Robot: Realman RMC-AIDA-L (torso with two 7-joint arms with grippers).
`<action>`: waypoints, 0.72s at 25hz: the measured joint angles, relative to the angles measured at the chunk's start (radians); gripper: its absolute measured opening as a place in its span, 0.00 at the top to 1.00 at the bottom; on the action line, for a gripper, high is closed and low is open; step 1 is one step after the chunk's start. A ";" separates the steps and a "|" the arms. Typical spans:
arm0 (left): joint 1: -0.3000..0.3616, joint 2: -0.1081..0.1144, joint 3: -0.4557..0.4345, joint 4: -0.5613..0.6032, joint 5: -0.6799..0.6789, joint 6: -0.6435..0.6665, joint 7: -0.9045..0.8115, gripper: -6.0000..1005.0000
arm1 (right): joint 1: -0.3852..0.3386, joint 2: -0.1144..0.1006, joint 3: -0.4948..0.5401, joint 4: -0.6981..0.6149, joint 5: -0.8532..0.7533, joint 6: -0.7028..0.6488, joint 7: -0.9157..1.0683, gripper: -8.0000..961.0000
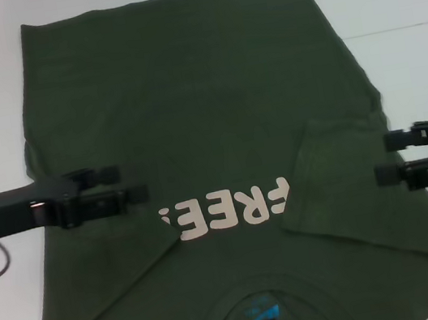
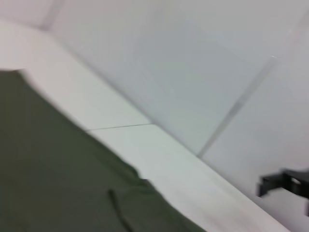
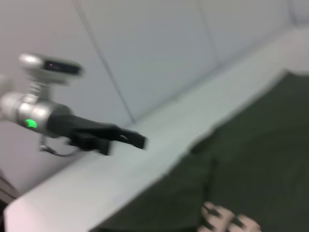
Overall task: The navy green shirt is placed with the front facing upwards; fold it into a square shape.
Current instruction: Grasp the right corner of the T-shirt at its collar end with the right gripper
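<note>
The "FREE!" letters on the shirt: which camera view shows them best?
The head view: the pale letters lie across the green shirt, the left end hidden under a folded sleeve. The right wrist view shows only a few letters at its edge. The left wrist view shows none.

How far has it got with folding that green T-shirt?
Early on. Both short sleeves of the dark olive-green cotton T-shirt already lie folded inward beside its pale "FREE" lettering. Right now the left end effector hovers over the left fold and the right end effector sits at the right edge, both empty. The long body remains spread out, unfolded, far from square.
</note>
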 joint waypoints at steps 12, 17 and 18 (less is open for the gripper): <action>-0.080 -0.006 0.060 -0.093 -0.008 -0.057 0.115 0.07 | 0.000 -0.017 0.022 -0.327 -0.346 -0.022 0.509 0.07; -0.093 -0.010 0.090 -0.095 -0.010 -0.077 0.118 0.07 | 0.084 -0.023 0.010 -0.345 -0.641 -0.077 0.544 0.07; -0.096 -0.011 0.091 -0.095 -0.010 -0.082 0.119 0.07 | 0.097 -0.023 0.010 -0.343 -0.673 -0.087 0.539 0.07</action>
